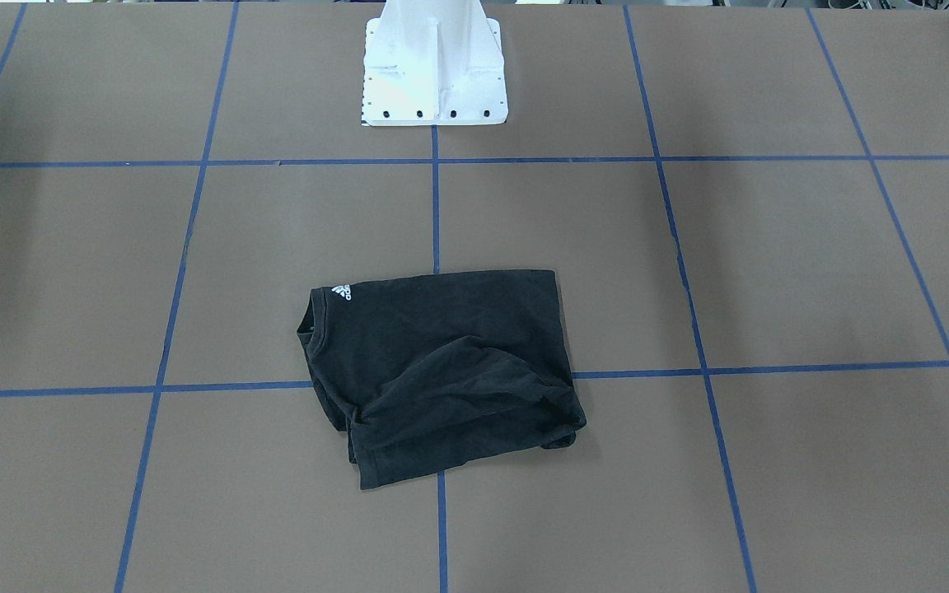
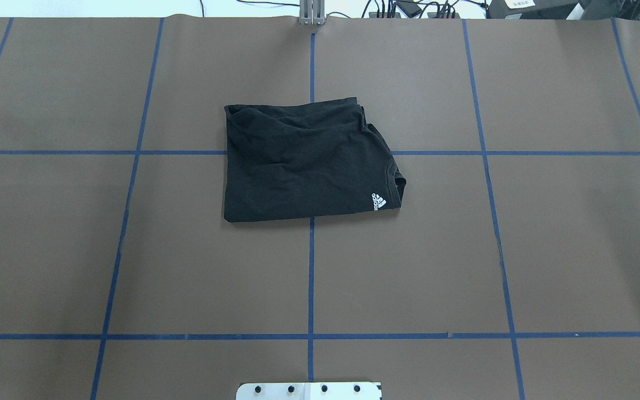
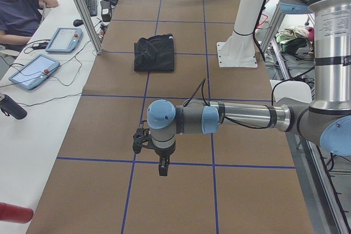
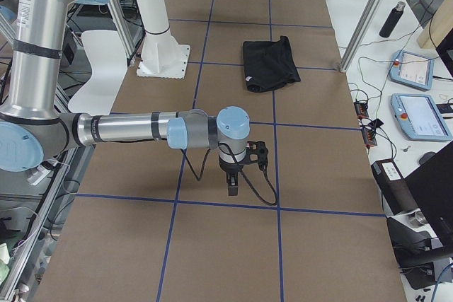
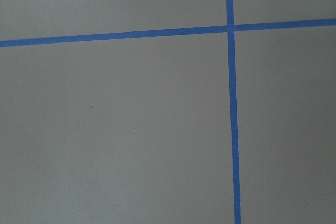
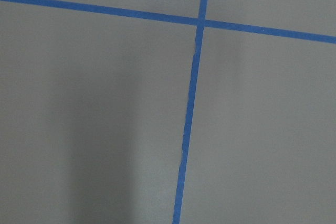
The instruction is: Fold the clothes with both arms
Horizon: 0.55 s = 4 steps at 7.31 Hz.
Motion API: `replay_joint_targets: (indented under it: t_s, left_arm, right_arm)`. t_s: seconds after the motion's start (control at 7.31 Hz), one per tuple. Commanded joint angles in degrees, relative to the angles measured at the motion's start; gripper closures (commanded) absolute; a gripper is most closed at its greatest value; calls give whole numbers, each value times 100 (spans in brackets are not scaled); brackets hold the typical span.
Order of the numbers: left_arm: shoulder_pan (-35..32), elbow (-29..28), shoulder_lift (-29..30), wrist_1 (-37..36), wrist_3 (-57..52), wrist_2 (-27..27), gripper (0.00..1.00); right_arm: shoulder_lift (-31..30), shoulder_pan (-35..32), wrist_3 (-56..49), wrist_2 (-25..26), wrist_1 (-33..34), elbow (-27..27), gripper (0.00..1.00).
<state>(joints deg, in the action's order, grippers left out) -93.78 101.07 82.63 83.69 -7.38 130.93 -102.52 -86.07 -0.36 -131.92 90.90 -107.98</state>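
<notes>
The black T-shirt (image 1: 441, 371) lies folded into a rough rectangle at the middle of the brown table (image 2: 75, 250). Its small white logo (image 2: 379, 201) faces up near the collar; the large graphic is hidden. The shirt also shows in the overhead view (image 2: 303, 161) and both side views (image 3: 154, 54) (image 4: 269, 64). My left gripper (image 3: 163, 167) hangs far from the shirt, over a tape crossing near the table's left end. My right gripper (image 4: 232, 187) hangs likewise toward the right end. I cannot tell whether either is open or shut. Both wrist views show only bare table and tape.
The white pedestal base (image 1: 433, 74) stands at the robot's side of the table. Blue tape lines (image 2: 311, 278) divide the surface into squares. An operator (image 3: 22, 9) sits at a side desk with tablets (image 3: 33, 71) and a bottle (image 3: 11, 106). The same tablets (image 4: 422, 114) show in both side views.
</notes>
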Motion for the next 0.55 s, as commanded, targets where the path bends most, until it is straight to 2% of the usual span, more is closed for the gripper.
replay_joint_targets:
  t_s: [0.0, 0.41]
  left_arm:
    - [0, 35, 8, 7, 0, 11, 0]
    - [0, 35, 8, 7, 0, 11, 0]
  right_arm:
    - [-31, -15, 27, -9, 7, -127, 0]
    - [-31, -15, 27, -9, 7, -100, 0]
